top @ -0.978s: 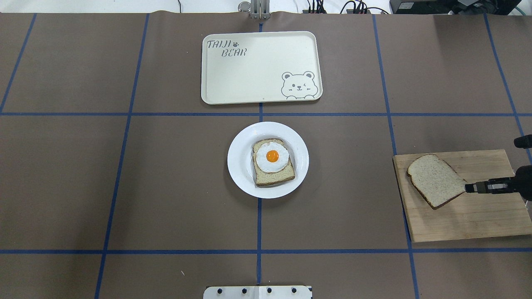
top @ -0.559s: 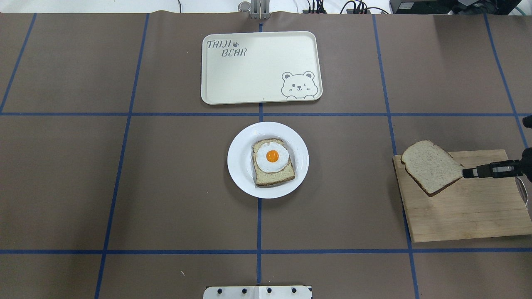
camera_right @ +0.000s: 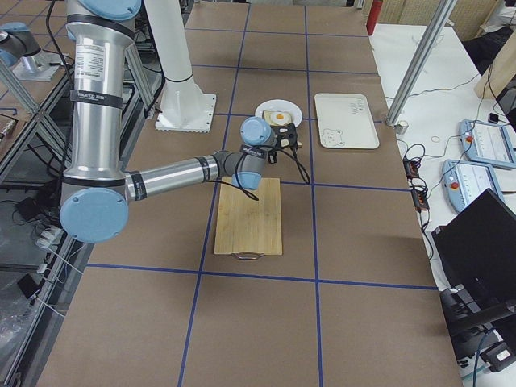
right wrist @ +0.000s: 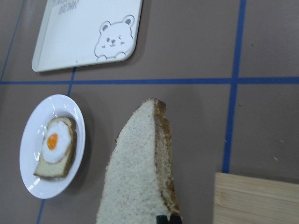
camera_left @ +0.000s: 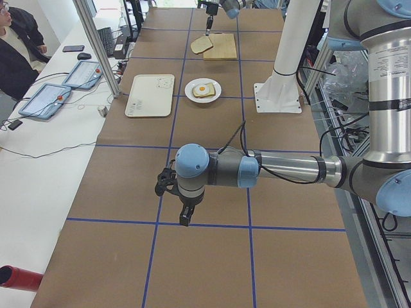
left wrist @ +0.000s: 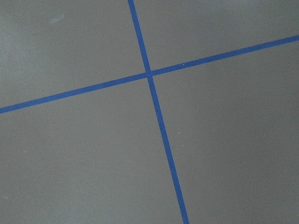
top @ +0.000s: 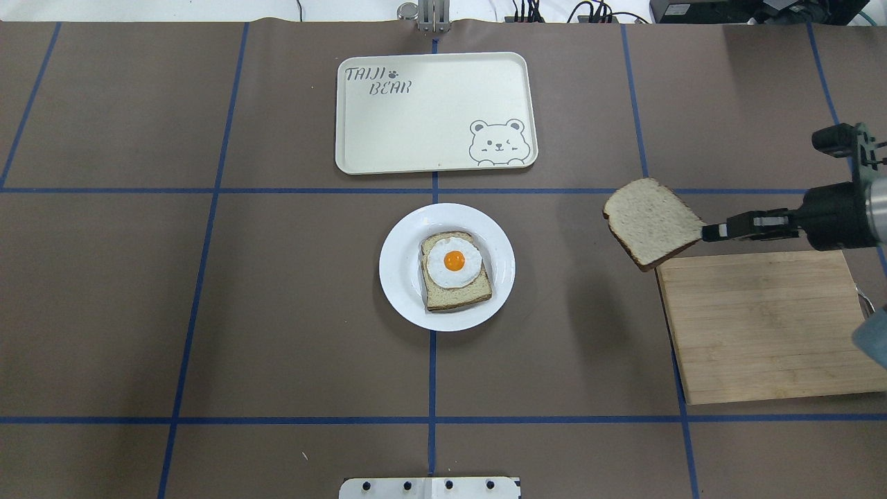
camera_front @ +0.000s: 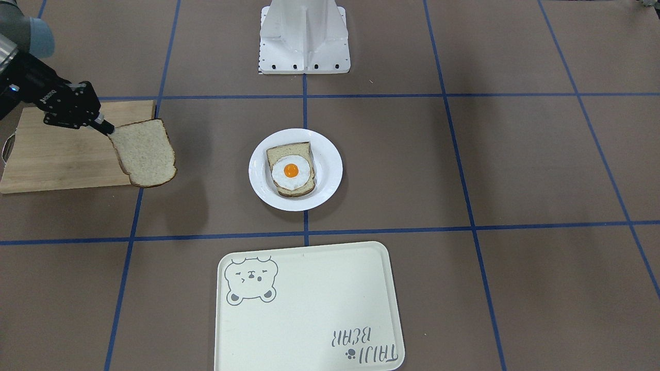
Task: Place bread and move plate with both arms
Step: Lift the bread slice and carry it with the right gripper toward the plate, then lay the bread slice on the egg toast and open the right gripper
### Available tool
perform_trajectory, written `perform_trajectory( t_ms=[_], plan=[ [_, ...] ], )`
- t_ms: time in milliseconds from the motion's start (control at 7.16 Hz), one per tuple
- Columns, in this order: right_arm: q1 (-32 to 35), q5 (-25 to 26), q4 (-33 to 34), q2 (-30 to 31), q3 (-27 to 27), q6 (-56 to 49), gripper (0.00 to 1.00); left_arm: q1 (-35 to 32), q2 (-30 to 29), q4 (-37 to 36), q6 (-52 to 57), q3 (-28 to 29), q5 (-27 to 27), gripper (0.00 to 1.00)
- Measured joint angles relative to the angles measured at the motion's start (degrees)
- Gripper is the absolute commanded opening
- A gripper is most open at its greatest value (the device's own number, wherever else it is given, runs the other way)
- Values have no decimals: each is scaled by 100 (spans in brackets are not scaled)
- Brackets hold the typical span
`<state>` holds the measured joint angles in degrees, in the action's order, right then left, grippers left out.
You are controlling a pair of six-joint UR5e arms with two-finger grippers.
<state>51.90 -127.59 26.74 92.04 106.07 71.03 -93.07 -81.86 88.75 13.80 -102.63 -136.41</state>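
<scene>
My right hand (top: 708, 231) clamps the bread (top: 650, 220) by one edge, clear of the board (top: 762, 326) for transfer to the plate (top: 398, 287). Left hand (camera_left: 184, 219) state: empty; open or closed, I cannot tell.

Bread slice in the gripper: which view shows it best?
Overhead exterior: the whole bread shows, pinched at one corner by the right gripper. Front-facing shows nearly as much; the right wrist view crops it; exterior left shows it tiny, exterior right hardly at all.

Wrist view crops the bread (right wrist: 140, 177); the left gripper (camera_left: 185, 221) is empty, with unreadable jaws.
</scene>
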Motion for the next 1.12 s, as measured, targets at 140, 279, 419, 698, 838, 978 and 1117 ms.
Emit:
perform_trajectory(
  t_ms=[140,279,419,698,838,978,1117],
  plan=[
    [-441,628,197,-438,12,429,0,0,2,-4,0,6,0,99],
    [-916,1274,505,-906,19,744,0,1,3,-6,0,14,0,99],
    [-1398,1910,770,-1289,6,880,0,5,3,-7,0,19,0,99],
    [-2268,2959,1113,-1736,-101,933,0,8,2,-7,0,33,0,99],
    [-2603,3385,1205,-1898,-245,918,0,8,0,-7,-2,35,0,99],
    [-2793,3583,1234,-1979,-376,900,0,8,0,-7,-4,32,0,99],
    [-2926,3690,1236,-1989,-456,883,10,6,-3,-7,-2,28,0,99]
  ],
)
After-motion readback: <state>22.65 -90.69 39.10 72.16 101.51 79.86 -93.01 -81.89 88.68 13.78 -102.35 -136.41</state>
